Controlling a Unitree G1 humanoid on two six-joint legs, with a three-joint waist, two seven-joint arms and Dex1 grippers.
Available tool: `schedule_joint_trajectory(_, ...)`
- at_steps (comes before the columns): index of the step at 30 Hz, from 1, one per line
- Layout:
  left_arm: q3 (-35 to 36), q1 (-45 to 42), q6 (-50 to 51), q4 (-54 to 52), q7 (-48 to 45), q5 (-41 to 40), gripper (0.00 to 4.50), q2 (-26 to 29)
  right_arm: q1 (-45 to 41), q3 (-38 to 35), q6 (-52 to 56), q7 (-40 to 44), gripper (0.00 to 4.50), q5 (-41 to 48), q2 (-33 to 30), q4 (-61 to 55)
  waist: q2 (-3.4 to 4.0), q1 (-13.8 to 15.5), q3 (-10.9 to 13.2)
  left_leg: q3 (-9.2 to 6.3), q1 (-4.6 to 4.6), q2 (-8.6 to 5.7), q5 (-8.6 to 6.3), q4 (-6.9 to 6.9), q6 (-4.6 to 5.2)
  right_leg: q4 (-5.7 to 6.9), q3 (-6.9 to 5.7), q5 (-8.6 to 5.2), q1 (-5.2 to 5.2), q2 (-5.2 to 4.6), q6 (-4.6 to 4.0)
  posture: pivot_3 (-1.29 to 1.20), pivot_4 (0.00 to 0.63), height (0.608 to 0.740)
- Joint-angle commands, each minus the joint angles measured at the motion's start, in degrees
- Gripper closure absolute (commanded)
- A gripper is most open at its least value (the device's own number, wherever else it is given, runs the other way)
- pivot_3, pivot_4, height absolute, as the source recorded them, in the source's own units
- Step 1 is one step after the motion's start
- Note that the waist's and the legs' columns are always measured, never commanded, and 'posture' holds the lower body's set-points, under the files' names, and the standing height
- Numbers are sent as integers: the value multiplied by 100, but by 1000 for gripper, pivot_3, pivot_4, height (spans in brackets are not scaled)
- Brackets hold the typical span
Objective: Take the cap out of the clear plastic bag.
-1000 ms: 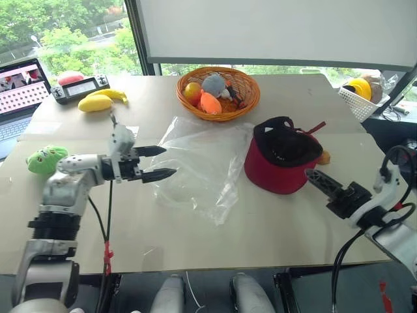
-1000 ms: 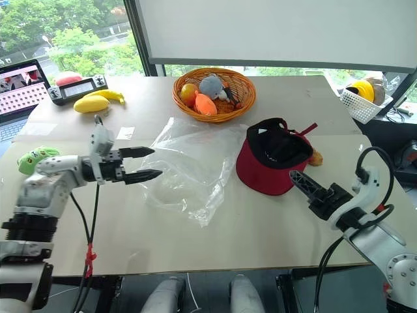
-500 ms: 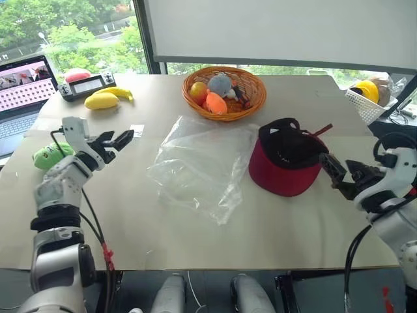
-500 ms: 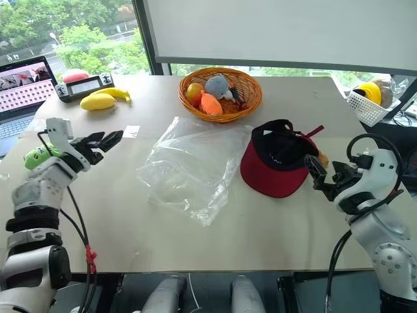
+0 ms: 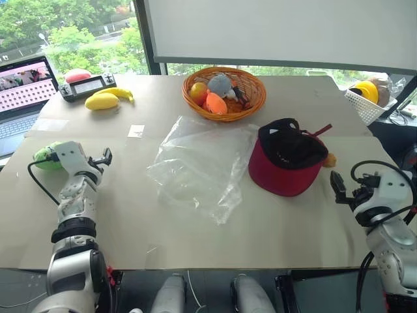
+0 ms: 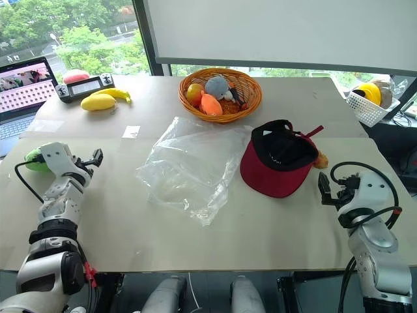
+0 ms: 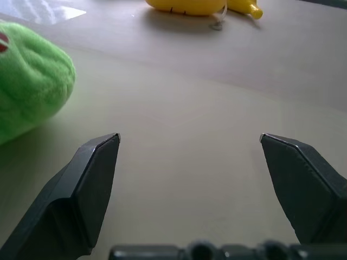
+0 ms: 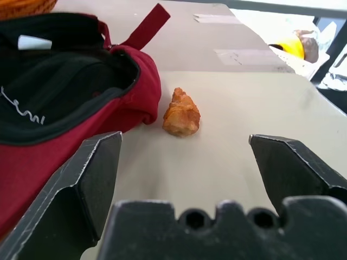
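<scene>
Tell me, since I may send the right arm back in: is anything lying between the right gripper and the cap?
One small thing does. The right gripper is open, with mostly bare table between it and the cap. A small orange piece lies beside the cap's right side, ahead of the gripper. The cap sits clear of the clear plastic bag.

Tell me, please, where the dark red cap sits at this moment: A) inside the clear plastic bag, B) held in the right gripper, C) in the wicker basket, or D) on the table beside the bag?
D: the cap lies upside down on the table just beside the clear plastic bag, outside it.
</scene>
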Motion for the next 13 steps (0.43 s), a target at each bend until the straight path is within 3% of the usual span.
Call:
schedule_joint_trajectory(1,-36,99,-254,-242,-74,65,42,-40,-113,-69,-319,96,0,-265,99,-3,0,3,0,0,0,0,0,0,0,0,0,0,0,0,0,0,150,733)
schedule_joint_trajectory(13,-217,247,-390,-516,-391,130,42,-175,-101,-203,-409,253,0,-632,338,100,1,3,-1,0,3,-1,0,2,0,1,0,0,3,-1,0,0,150,733)
